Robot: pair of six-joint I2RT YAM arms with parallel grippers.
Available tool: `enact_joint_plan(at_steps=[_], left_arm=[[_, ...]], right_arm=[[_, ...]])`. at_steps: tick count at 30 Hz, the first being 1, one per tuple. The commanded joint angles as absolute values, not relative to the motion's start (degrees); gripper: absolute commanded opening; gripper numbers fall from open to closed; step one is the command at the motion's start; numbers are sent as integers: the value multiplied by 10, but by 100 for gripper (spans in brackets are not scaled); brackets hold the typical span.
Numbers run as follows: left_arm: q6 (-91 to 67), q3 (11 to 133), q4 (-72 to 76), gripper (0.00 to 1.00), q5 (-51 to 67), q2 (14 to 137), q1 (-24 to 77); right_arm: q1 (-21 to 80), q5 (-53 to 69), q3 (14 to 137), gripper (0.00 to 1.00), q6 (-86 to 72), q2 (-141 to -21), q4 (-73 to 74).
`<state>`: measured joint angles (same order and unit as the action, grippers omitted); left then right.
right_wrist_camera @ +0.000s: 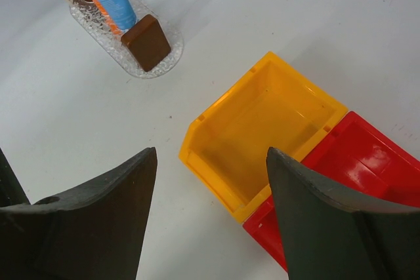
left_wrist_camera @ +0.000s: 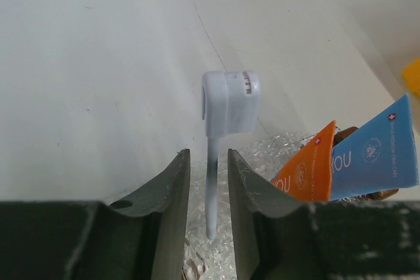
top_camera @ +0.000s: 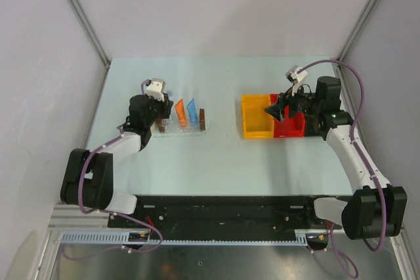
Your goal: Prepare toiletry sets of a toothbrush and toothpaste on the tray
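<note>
- Your left end effector (left_wrist_camera: 209, 162) is sitting slightly open around toothbrush (left_wrist_camera: 229, 101): gap showing each side of handle, no grip.
- Toothbrush is standing upright in tray (top_camera: 184, 130), left of centre in top view.
- Orange toothpaste (left_wrist_camera: 307, 170) and blue toothpaste (left_wrist_camera: 375, 154) are leaning just beside it.
- Your right end effector (right_wrist_camera: 211, 155) is hovering wide open, holding nothing, over yellow bin (right_wrist_camera: 262, 129) and red bin (right_wrist_camera: 367, 155), right of centre.

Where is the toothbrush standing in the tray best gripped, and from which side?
Probably the thin handle of the toothbrush, below its bulky capped head, approached from the side where the left hand is now, a finger either side. It stands upright, and the orange tube and blue tube lean close on its other side.
</note>
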<state>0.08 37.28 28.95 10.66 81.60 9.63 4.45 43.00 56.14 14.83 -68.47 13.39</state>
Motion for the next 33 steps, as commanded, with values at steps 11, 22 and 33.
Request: enact_joint_plan(at_steps=[11,22,33], left_arm=[[12,397,293,37,108,809,98],[13,389,287,40,110,786,99],[14,381,275,42,113,763,99]], right_arm=[[41,440,563,73,146,-674,120],[40,442,562,73,145,-671,120],[39,442,563,73,144,-671,120]])
